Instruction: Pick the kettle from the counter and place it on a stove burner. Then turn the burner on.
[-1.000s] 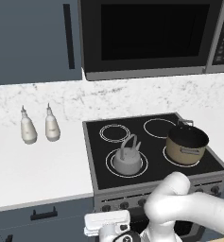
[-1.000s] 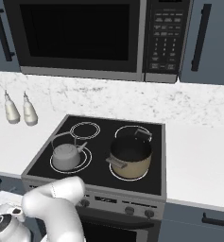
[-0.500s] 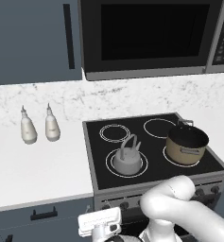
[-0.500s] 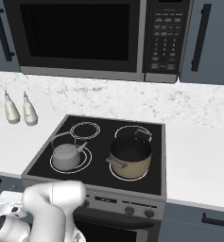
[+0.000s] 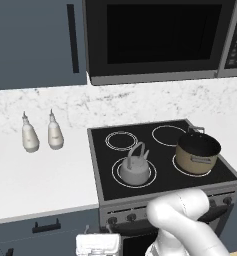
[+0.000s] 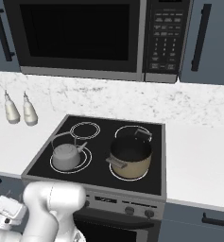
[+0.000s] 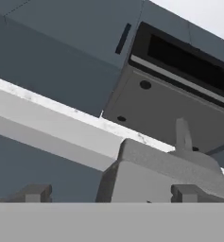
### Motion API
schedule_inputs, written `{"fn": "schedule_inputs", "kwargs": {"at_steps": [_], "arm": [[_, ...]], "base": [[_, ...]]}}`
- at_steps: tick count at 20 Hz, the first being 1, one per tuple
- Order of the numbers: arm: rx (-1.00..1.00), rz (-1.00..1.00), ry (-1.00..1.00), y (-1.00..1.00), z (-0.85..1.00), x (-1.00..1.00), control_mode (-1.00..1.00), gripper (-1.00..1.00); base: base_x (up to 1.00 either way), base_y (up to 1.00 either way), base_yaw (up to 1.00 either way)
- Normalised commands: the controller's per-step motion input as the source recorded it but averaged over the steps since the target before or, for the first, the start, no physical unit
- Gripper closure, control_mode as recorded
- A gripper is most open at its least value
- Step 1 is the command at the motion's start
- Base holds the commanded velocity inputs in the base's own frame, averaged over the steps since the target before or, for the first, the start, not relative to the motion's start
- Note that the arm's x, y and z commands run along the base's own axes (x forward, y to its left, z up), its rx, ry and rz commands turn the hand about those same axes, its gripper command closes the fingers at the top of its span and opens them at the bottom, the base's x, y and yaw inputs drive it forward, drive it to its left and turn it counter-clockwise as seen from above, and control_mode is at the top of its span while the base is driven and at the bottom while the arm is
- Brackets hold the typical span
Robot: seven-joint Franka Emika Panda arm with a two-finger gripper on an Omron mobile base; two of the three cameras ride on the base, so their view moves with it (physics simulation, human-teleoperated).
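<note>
The kettle [image 5: 135, 168] sits on the front-left stove burner [image 5: 116, 178], the tan pot [image 5: 196, 152] beside it. The fingers [image 7: 35, 193] stand wide apart, empty, low before the stove's front. Risk: reaching blind, they may turn the wrong knob [image 5: 131, 217]. White worktop [image 5: 40, 175]; microwave [image 5: 160, 37] above.

1. Even, soft light is filling both base views; nothing is looking dim or blown out.
2. The kettle [image 5: 134, 168] and pot [image 5: 197, 152] are casting only faint shadows on the cooktop [image 5: 160, 172].
3. The microwave [image 6: 80, 35] door is staying flat black, showing no glare.
4. The hand view is looking soft and blocky, with blurred edges.
</note>
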Motion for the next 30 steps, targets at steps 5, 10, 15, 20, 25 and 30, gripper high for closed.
{"fn": "schedule_inputs", "kwargs": {"at_steps": [5,10,15,20,25,30], "arm": [[0.25,0.03,0.0,-0.11,0.0,-0.4,-1.0,-1.0],[0.34,0.13,0.0,-0.2,0.0,-0.39,-1.0,-1.0],[0.28,0.2,0.01,-0.24,0.06,-0.1,-1.0,-1.0],[0.15,0.19,0.0,-0.25,0.15,0.0,-1.0,-1.0],[0.15,0.17,0.0,-0.36,0.18,0.0,-1.0,-1.0],[0.2,0.18,0.0,-0.53,0.2,0.0,-1.0,-1.0]], "base": [[0.0,0.0,0.0],[0.0,0.0,0.0],[0.0,0.0,0.0],[0.0,0.0,0.0],[0.0,0.0,0.0],[0.0,0.0,0.0]]}}
